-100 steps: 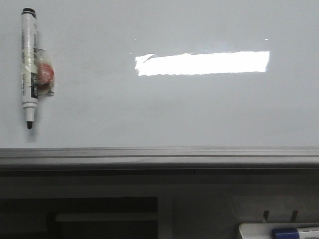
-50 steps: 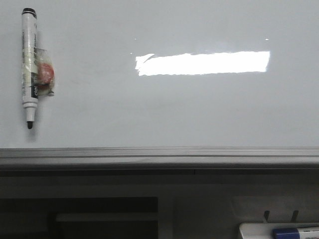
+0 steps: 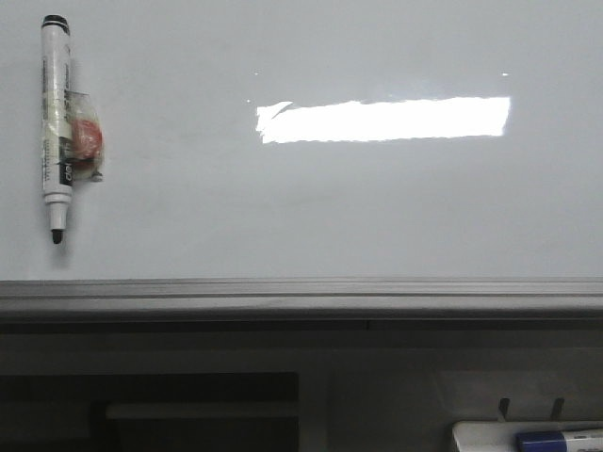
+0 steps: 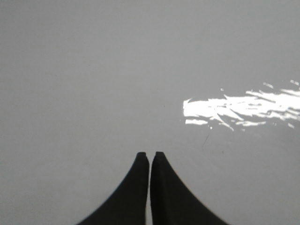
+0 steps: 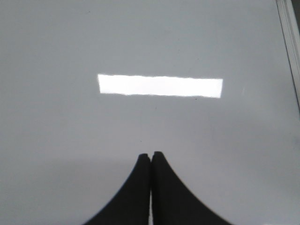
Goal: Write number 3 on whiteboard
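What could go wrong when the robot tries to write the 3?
1. Both grippers, left and right, are shut and empty, so one must open before it can take the marker.
2. The marker lies flat on the whiteboard with a red lump taped to its side, which may spoil a clean grip.
3. Its black tip is bare, so a clumsy grab could leave stray marks on the unmarked board.
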Available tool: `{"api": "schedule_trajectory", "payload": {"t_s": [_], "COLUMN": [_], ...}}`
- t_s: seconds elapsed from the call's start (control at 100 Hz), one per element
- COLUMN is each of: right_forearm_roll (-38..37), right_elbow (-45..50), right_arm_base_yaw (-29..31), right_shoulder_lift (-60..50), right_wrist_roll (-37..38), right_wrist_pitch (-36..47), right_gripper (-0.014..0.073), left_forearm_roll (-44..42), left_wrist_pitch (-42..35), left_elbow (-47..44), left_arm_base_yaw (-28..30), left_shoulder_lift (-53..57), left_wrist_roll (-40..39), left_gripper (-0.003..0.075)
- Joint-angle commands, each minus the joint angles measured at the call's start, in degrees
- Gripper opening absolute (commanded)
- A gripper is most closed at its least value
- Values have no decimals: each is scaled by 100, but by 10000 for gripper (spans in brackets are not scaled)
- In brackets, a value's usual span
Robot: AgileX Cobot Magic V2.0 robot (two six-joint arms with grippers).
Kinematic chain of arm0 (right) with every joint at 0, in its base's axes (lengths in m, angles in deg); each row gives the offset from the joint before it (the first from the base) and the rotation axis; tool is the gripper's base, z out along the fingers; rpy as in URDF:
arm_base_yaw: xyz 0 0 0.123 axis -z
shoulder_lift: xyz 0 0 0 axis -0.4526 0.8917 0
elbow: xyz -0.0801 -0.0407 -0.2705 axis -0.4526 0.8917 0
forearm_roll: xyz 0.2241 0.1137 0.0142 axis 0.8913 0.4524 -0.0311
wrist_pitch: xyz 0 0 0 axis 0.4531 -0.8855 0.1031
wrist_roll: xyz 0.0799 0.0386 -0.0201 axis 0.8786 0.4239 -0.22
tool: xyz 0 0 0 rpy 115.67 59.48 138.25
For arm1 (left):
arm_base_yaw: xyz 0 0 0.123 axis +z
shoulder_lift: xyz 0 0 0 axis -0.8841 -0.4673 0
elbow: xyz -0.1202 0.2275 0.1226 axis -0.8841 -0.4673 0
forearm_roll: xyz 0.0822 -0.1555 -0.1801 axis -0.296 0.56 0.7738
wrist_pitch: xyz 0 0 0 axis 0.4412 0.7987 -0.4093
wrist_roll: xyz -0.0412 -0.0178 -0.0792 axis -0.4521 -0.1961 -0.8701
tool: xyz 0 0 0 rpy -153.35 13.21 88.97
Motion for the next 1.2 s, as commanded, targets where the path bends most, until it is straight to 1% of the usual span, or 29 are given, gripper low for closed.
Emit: {"api": "schedule_trajectory", "payload": {"t_s": [0.0, 0.03, 0.08, 0.18, 0.32, 0.38, 0.47, 0.55, 0.6, 0.63, 0.83, 0.89, 1.0, 1.04, 1.09, 1.12, 1.14, 1.19], "right_forearm_roll": [144, 338, 456, 523, 585, 622, 736, 736, 736, 736, 726, 737, 763, 763, 763, 763, 763, 763], "right_elbow": [179, 167, 111, -35, -118, -143, -250, -450, -609, -733, -1464, -1540, -1563, -1563, -1563, -1563, -1563, -1563], "right_arm_base_yaw": [39, 39, 39, 39, 39, 39, 39, 39, 39, 39, 39, 39, 39, 39, 39, 27, 9, -78], "right_shoulder_lift": [-83, -83, -83, -72, 98, 203, 409, 648, 814, 917, 1699, 1794, 1818, 1818, 1818, 1818, 1818, 1818], "right_wrist_roll": [-5, -5, -5, -5, -5, -5, -5, -5, -5, -5, -5, -5, -5, -5, -5, -5, -5, -5], "right_wrist_pitch": [466, 396, 110, -531, -557, -557, -644, -852, -957, -1004, -2070, -2112, -2014, -1961, -1887, -1843, -1830, -1773], "right_gripper": [-61, -61, -61, -61, -61, -61, -61, -61, -61, -61, -61, -61, -61, -61, -61, -61, -61, -61], "left_forearm_roll": [294, 294, 294, 294, 337, 857, 1704, 1831, 1802, 1726, 1037, 832, 828, 828, 828, 819, 804, 768], "left_wrist_pitch": [-848, -1018, -1307, -1687, -1591, -1489, -1050, -341, 219, 407, 1160, 1362, 1645, 1672, 1684, 1695, 1695, 1630], "left_elbow": [-69, -69, -69, -69, -69, -69, 5, 225, 414, 528, 1542, 1721, 1945, 1959, 1959, 1959, 1959, 1959], "left_arm_base_yaw": [-59, -59, -59, -59, -59, -59, -59, -59, -59, -59, -59, -59, -59, -59, -59, -59, -59, -59], "left_shoulder_lift": [133, 133, 133, 133, 133, 133, 133, 109, 37, -35, -775, -979, -1264, -1320, -1384, -1414, -1434, -1487], "left_wrist_roll": [-81, -81, -81, -81, -81, -102, -107, -107, -95, -95, -53, -53, -53, -53, -53, -53, -42, 35], "left_gripper": [-20, -21, -20, -21, -21, -21, -21, -21, -21, -21, -21, -21, -16, 7, 75, 148, 183, 330]}}
